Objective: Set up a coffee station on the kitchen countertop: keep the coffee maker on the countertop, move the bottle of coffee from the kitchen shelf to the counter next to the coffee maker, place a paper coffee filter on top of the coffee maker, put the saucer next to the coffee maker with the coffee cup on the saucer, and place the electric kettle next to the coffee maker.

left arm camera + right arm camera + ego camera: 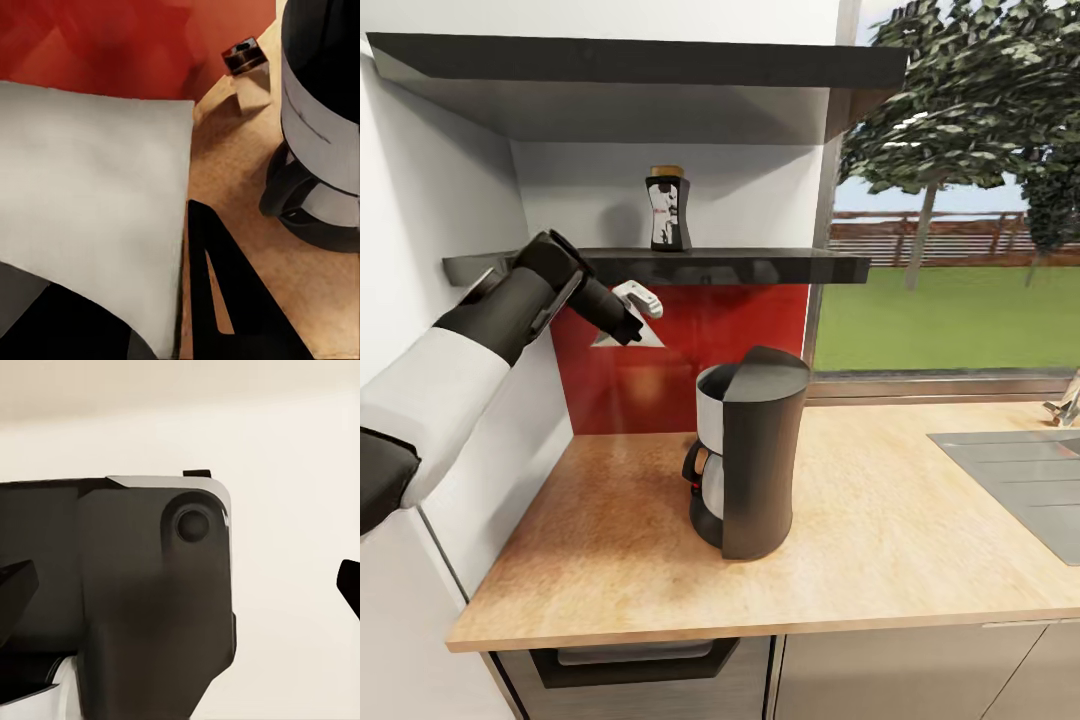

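Note:
My left gripper (637, 312) is raised beside the left wall, under the lower shelf, shut on a white paper coffee filter (630, 337). In the left wrist view the filter (90, 202) spreads wide across one dark finger (225, 300). The black and silver coffee maker (750, 460) stands on the wooden countertop (880, 540), below and to the right of that gripper; its body (322, 127) shows past the filter. A dark coffee bottle (668, 208) with a brown lid stands upright on the lower shelf (760, 265). My right gripper (180, 592) is open, its fingertips (16, 585) far apart.
A red backsplash (710, 340) lies behind the coffee maker. A grey sink (1020, 480) is set in the counter at the right, under a window. An upper shelf (640, 70) hangs above. A small dark object (244, 55) sits on the counter by the backsplash.

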Controlling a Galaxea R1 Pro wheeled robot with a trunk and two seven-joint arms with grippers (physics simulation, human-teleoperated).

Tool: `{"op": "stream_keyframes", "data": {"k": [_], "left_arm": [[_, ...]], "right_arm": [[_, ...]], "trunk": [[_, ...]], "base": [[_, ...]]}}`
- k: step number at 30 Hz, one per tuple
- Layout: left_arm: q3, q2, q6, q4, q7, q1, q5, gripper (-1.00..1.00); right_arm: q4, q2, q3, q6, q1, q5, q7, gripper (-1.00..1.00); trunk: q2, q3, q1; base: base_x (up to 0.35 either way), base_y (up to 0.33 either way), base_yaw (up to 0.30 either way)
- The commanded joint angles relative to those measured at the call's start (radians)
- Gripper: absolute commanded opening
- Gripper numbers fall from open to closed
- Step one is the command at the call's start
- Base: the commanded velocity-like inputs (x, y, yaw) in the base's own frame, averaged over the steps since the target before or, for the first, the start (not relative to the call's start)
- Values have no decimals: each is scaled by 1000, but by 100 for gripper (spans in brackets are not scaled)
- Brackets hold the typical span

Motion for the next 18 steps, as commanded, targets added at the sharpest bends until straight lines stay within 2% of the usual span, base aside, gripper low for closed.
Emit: {"op": "stream_keyframes", "data": {"k": [1, 7, 15, 18], "left_arm": [[-18, -4, -13, 11, -9, -5, -18, -100], [-108, -34, -12, 73, -11, -28, -18, -100], [-118, -35, -12, 75, -11, -32, -18, -100], [-118, -33, -13, 75, -11, -29, -18, -100]], "right_arm": [[1, -1, -6, -4, 0, 1, 0, 100], [0, -3, -5, -4, 0, 1, 2, 100], [0, -3, -6, -4, 0, 1, -1, 100], [0, -3, -6, -4, 0, 1, -1, 100]], "trunk": [[-1, 0, 0], [-1, 0, 0], [-1, 0, 0], [-1, 0, 0]], "base": [[0, 0, 0], [0, 0, -17], [0, 0, -239], [0, 0, -134]]}}
